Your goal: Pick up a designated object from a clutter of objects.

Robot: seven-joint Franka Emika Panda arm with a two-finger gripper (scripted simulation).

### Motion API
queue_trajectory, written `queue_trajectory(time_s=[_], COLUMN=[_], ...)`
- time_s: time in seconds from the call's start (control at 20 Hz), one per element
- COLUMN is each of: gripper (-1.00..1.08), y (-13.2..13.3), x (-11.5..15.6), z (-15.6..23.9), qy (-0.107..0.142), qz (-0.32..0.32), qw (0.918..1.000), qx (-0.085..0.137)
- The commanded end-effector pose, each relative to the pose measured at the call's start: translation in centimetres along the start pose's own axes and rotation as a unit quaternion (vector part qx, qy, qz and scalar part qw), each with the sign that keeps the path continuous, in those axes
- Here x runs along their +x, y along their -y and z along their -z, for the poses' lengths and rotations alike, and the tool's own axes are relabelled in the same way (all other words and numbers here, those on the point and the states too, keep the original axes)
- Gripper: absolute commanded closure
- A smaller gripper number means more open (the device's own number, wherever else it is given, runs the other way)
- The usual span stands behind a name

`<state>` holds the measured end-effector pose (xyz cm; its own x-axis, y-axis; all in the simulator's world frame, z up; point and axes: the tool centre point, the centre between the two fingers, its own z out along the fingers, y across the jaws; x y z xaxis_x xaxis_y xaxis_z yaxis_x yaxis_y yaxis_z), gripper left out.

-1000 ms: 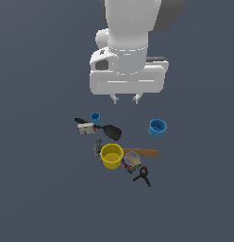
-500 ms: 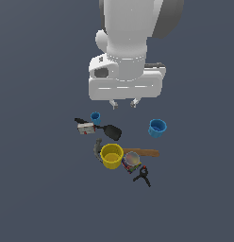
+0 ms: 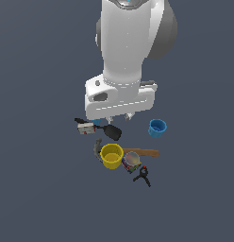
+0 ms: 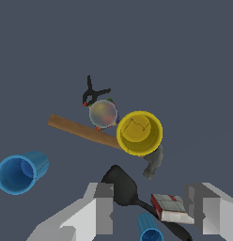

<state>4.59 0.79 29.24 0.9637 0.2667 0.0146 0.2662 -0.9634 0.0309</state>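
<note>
Gripper [image 4: 149, 212] fingers [image 4: 103, 207] stand spread apart with nothing between them, hanging above the clutter without contact. Nearest to the fingers in the wrist view lie a small upright blue cup [image 4: 149, 228], a white-red tool [image 4: 171, 208] and the black spatula [image 4: 123, 188], whose blade sits between the two fingers' line of sight. No brand, label or writing can be read on any item; the marking on the white-red tool is too small to resolve. Beyond the spatula stands the yellow cup [image 4: 139, 132], upright with its opening facing up, its long axis vertical; it rests against the hammer [image 4: 88, 133], with the hammer's dark head just beside its base. In the exterior view the yellow cup [image 3: 111, 155] sits below the gripper [image 3: 119, 116] at the centre of the group. A clear round container [image 4: 103, 113] touches the wooden handle on the far side, and a black clamp [image 4: 93, 94] lies just beyond it. A larger blue cup [image 4: 19, 172] stands upright, well apart from the rest.
</note>
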Motion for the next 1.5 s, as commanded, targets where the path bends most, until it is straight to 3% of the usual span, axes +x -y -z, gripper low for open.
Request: queue_trajectory(time_s=[0.0,0.45,1.1,1.45], gripper=[-0.20,-0.20,-0.20,-0.20], y=[-0.7,-3.1,-5.8,-6.5], x=[0.6,2.6,4.2,4.5], z=[-1.4,-6.7,-14.1,-16.1], qy=[0.005,0.024,0.044,0.048], qz=[0.033,0.155,0.307,0.345], qw=[0.9994,0.9876,0.9508,0.9373], qx=[-0.004,-0.012,-0.007,-0.004])
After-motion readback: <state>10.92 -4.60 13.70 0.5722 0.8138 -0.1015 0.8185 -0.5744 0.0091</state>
